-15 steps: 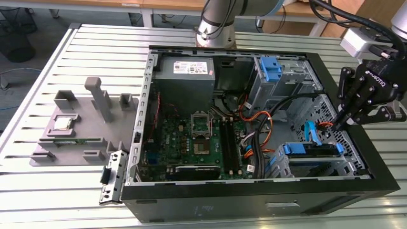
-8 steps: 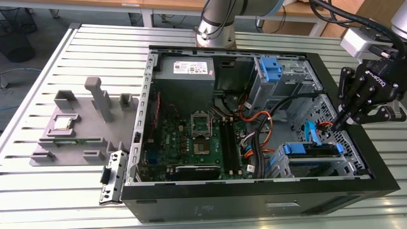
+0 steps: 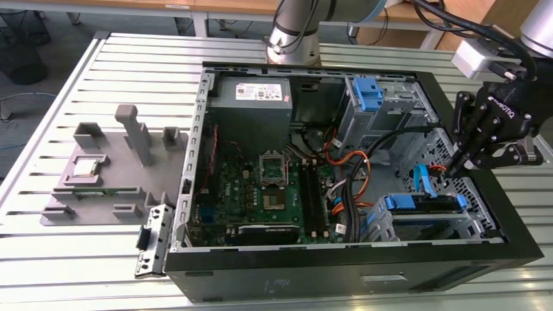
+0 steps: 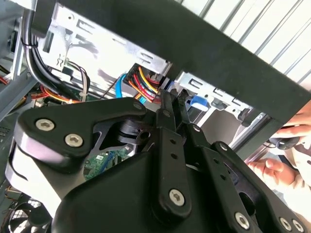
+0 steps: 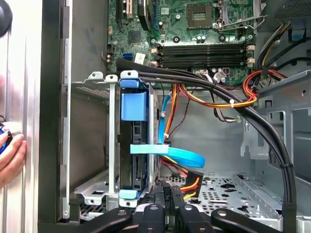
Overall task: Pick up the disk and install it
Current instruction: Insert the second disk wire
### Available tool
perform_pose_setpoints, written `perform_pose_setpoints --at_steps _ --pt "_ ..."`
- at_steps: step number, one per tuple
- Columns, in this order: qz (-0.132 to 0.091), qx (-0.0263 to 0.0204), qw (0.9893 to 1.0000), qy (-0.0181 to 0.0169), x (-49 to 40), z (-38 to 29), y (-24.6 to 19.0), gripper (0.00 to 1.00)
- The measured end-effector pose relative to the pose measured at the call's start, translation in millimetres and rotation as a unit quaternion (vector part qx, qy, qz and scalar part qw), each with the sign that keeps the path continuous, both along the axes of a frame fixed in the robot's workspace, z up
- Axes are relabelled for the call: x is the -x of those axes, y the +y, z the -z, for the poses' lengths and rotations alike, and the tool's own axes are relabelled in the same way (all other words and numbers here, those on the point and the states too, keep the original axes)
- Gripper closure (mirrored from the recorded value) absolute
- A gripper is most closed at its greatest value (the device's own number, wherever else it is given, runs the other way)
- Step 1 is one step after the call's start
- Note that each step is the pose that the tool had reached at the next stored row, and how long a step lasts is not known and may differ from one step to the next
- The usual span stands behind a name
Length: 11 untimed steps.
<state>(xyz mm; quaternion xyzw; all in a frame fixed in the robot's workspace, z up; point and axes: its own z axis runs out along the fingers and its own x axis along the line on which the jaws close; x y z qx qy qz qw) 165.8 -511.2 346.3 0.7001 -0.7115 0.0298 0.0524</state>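
Observation:
The disk sits in the lower drive cage at the front corner of the open computer case, on the exterior view's right. Its blue carrier frame faces outward, and a blue data cable curls beside it. My gripper hangs just above and behind that cage, over the case's right wall. Its black fingers are nearly shut, most likely with something between them. In the second wrist view the nearly shut gripper points at the bundle of red, yellow and blue wires.
A grey fixture holding a small square silver chip lies at the exterior view's left. A bare blue bracket stands in the upper bay. Thick black cables cross the case. A person's hand rests outside the case wall.

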Motion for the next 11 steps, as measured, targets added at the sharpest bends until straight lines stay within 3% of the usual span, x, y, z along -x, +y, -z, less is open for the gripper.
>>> perform_pose_setpoints --at_steps 11 --pt "0.000 0.0000 1.0000 -0.0021 4.4 0.0 -0.2 0.82"
